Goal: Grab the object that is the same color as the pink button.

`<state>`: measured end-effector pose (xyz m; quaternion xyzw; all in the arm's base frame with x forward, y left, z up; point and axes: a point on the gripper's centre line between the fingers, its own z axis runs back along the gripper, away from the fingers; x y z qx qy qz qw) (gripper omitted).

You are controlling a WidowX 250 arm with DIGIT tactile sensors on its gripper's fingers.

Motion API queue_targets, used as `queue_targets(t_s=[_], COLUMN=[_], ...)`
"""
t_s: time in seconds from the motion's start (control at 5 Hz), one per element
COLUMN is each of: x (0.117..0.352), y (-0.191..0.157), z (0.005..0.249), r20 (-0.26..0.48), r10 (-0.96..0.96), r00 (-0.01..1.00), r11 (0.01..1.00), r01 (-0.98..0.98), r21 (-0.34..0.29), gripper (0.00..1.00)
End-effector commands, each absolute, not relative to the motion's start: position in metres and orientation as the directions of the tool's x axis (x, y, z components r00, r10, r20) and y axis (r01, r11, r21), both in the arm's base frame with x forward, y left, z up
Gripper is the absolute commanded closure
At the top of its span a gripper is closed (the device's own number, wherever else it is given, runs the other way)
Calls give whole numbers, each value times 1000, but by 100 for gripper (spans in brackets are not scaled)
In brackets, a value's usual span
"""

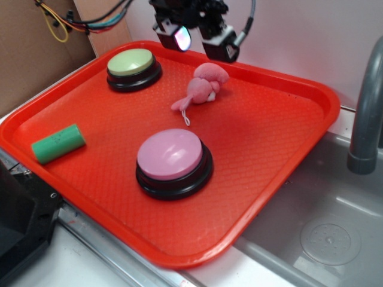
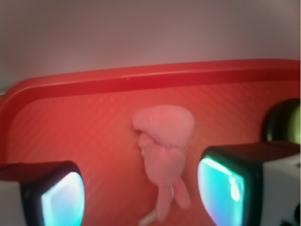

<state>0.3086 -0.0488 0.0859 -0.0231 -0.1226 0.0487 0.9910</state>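
Gripper [image 2: 141,197] open above pink plush toy [image 2: 164,150], no contact.

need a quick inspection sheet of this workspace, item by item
surface: red tray, flat, beside a sink
job's things: pink plush lying loose near the tray's far edge, white string loop toward the pink button; button sits apart, near the front
clutter: green-topped button at the far left corner; green cylinder on its side at the left edge
grippers: gripper open, above the far rim, holding nothing; in the wrist view the plush lies between the fingers, not touched
cables: bundle hanging at upper left, off the tray
surroundings: metal sink, grey faucet, cardboard on the left
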Motion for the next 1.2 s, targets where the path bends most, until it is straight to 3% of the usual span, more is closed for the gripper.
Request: queue_targets(t_s=[0.0, 0.2, 0.4, 0.6, 0.8, 1.0], x=[325, 322, 320, 318, 318, 318], y=[-33, -28, -28, -28, -24, -20], z=[60, 48, 46, 44, 52, 89], r20=[241, 220, 225, 218, 182, 155], r10=[137, 148, 164, 185, 176, 149], r00=[961, 964, 960, 958, 967, 977], r11=[991, 989, 986, 981, 982, 989], r01=[-134, -150, -169, -194, -185, -147], r21=[-29, -6, 5, 20, 38, -29], gripper=[0, 0, 31, 100, 100, 100])
